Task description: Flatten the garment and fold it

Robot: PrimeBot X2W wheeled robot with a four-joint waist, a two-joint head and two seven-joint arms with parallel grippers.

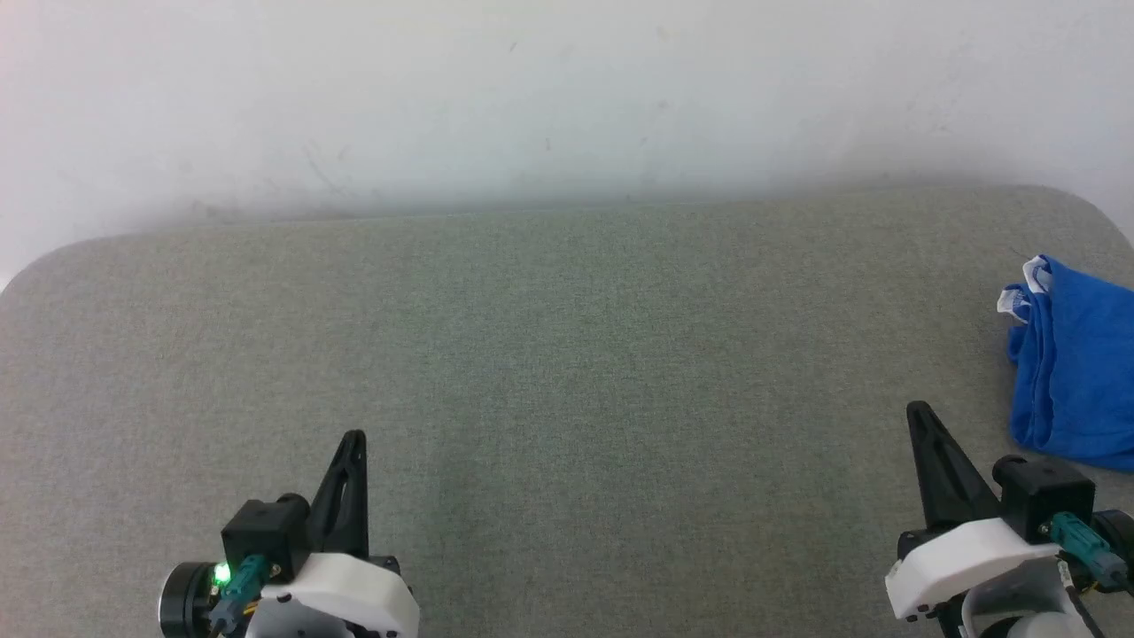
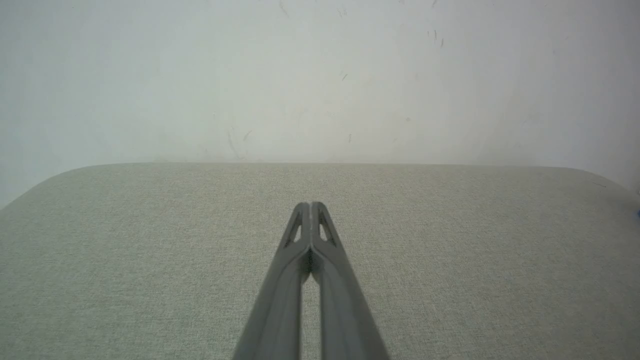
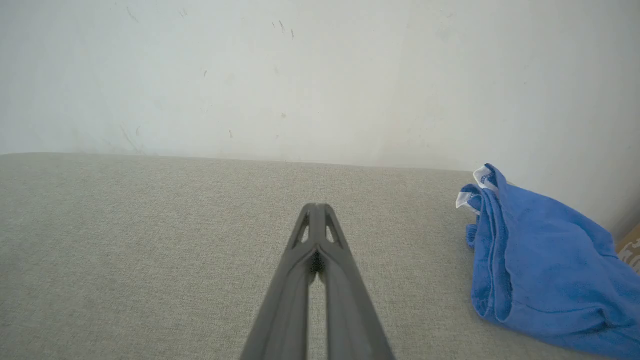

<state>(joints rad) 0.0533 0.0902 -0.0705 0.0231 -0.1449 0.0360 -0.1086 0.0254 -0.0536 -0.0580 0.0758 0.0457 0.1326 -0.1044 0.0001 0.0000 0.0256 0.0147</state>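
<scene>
Grey cushion (image 1: 567, 399): garment (image 1: 1076, 363) bunched near, R of closed right gripper (image 1: 920, 411).

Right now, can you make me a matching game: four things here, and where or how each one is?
1 bright blue soft garment
2 dark long-fingered left pincer
3 grey woven fabric surface
4 pale scuffed wall

A shut, lower left
B behind the surface
C bunched up at the right edge
D lying under the garment

Pairs: 1-C, 2-A, 3-D, 4-B.
</scene>
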